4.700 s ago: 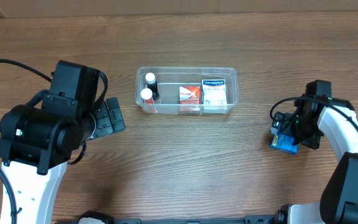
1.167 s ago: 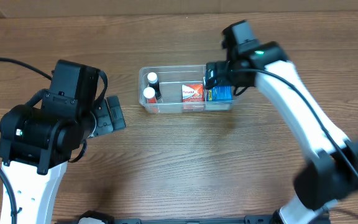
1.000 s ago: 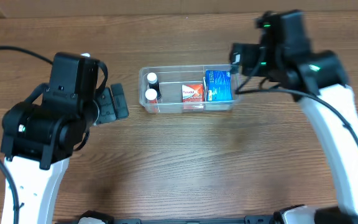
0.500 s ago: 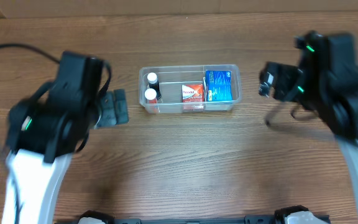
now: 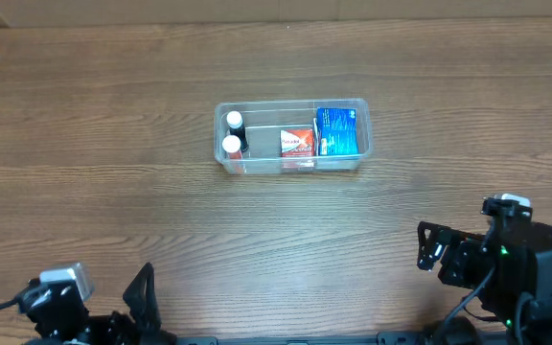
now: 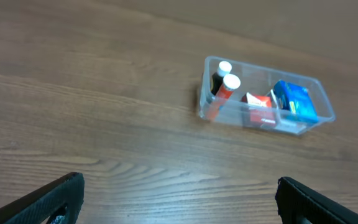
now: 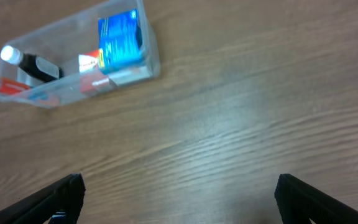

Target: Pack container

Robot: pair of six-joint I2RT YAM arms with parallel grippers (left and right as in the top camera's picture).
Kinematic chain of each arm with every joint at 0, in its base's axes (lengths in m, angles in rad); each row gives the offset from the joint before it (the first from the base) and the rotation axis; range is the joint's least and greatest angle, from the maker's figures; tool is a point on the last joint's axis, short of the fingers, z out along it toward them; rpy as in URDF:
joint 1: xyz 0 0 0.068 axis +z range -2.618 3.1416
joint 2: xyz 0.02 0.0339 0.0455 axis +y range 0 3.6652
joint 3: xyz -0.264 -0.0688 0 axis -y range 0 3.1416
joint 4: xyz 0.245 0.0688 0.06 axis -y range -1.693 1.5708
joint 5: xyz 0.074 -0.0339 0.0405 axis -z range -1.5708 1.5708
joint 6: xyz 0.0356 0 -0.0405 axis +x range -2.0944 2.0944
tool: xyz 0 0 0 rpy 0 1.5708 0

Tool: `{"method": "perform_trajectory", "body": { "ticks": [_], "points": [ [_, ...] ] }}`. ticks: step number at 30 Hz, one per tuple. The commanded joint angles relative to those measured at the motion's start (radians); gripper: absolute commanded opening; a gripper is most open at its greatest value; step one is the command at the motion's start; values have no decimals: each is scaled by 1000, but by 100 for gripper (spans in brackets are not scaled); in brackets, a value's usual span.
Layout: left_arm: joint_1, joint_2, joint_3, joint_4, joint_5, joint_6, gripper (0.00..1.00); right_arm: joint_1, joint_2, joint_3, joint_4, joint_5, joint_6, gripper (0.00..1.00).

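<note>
**Near the surface's front edge, both arms sit high with claws spread**

Well ahead of the left claw and off to its right, the clear container stands on the wooden surface. The same container lies well ahead of the right claw, toward its left. Each claw's jaws are parted wide over bare wood. Both arms are drawn back high, wrists aimed forward across the boards. Inside the container, two white-capped bottles stand at the end farther from the right claw, a red-and-white box sits midway, and a blue box sits at the nearer end.
</note>
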Motion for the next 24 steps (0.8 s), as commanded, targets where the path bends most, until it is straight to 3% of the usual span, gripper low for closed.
{"method": "perform_trajectory", "body": {
  "ticks": [1,7,16,19,24],
  "points": [
    [-4,-6,-11,-24,-16,-16,100,5,2,-11,11,-8,13,100],
    [-4,-6,-11,-114,-16,-16,100,5,2,-11,11,-8,13,100],
    [-4,-6,-11,-114,-16,-16,100,5,-1,-13,30,11,3,100],
    [-4,-6,-11,-114,-16,-16,100,5,-40,-63,171,11,-1,100],
    [-4,-6,-11,-114,-16,-16,100,5,-256,-351,577,-74,-121,100]
  ]
}}
